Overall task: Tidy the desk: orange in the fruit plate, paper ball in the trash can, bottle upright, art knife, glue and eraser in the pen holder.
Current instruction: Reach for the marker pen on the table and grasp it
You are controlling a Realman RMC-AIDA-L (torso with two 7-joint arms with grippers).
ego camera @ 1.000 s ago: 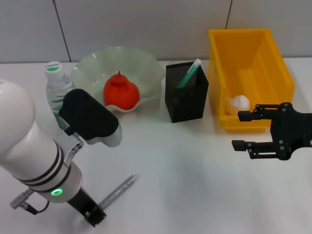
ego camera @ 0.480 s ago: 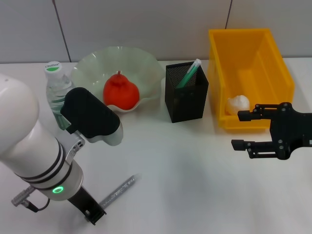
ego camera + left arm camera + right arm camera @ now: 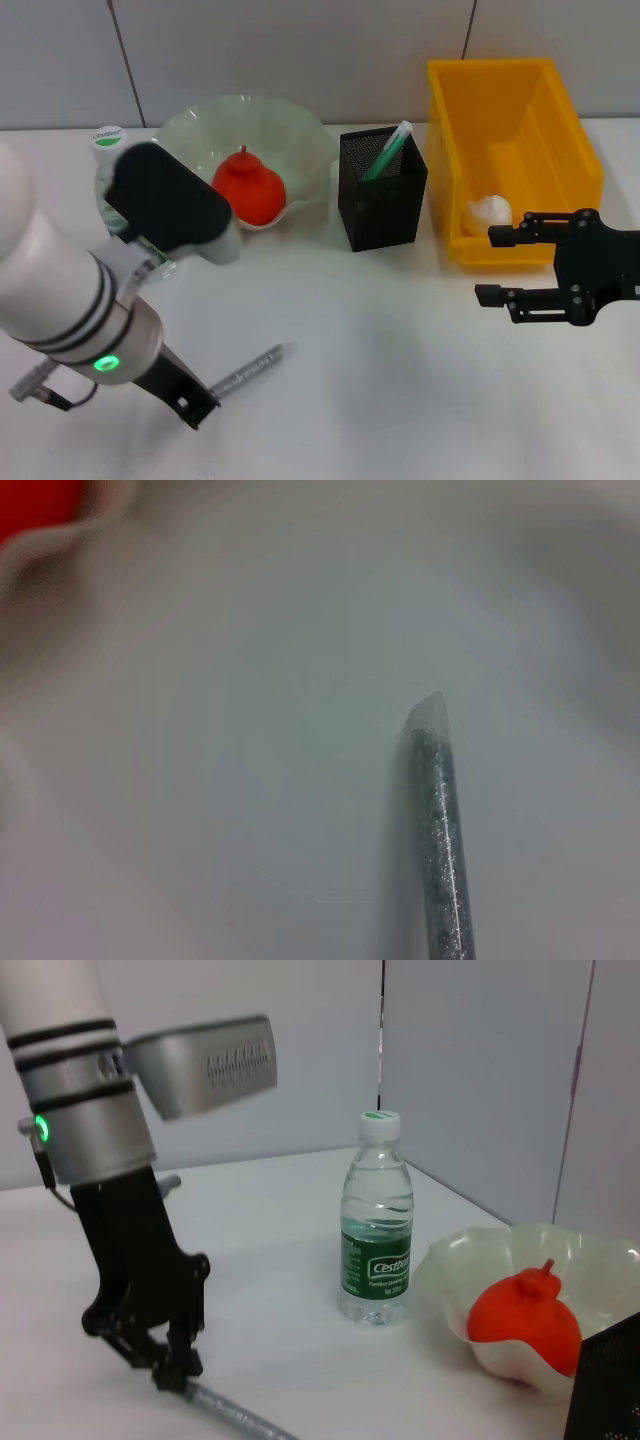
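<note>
Mostly tidied: orange [image 3: 248,188] in the fruit plate [image 3: 300,130], paper ball [image 3: 488,213] in the trash can [image 3: 500,90], bottle [image 3: 377,1222] upright. Still out, a grey glittery stick [image 3: 252,369], perhaps the glue or art knife, near end lifted off the table [image 3: 400,400], long axis slanting, far tip toward the pen holder [image 3: 383,205]. Left gripper [image 3: 197,407] pinching its near end. Right gripper [image 3: 490,265] parked by the bin, agape, empty.

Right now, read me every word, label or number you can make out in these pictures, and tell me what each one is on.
"Cestbon": on the green label of the bottle.
Smaller print under that name: too small to read.
Print on the bottle's cap, seen from the head view: too blurred to read.
Raised lettering on the grey housing above the left arm: too blurred to read.
</note>
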